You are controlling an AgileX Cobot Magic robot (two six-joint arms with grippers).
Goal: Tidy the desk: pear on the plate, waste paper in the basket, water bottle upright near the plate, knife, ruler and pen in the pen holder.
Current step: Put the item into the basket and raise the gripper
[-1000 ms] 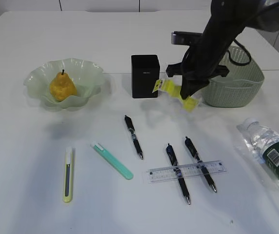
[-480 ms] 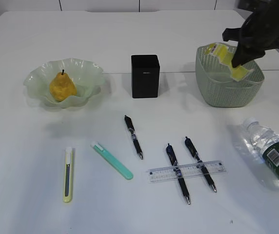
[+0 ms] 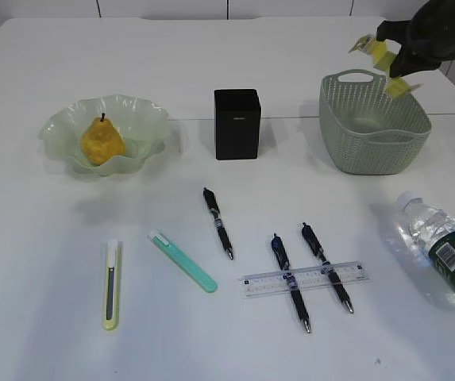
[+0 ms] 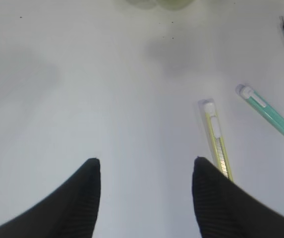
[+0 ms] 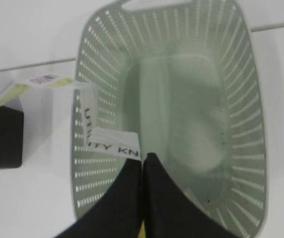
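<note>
The desk [image 3: 211, 48] is viewed at a downward slant from the front, while the yellow knife [image 4: 217, 139] and the basket [image 5: 241, 89] are framed closely from above by the wrist cameras.

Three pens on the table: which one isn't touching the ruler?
The leftmost pen, lying alone below the black pen holder. The other two pens cross the clear ruler.

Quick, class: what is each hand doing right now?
Left hand: open, holding nothing.
Right hand: shut on the waste paper, above the basket.
</note>
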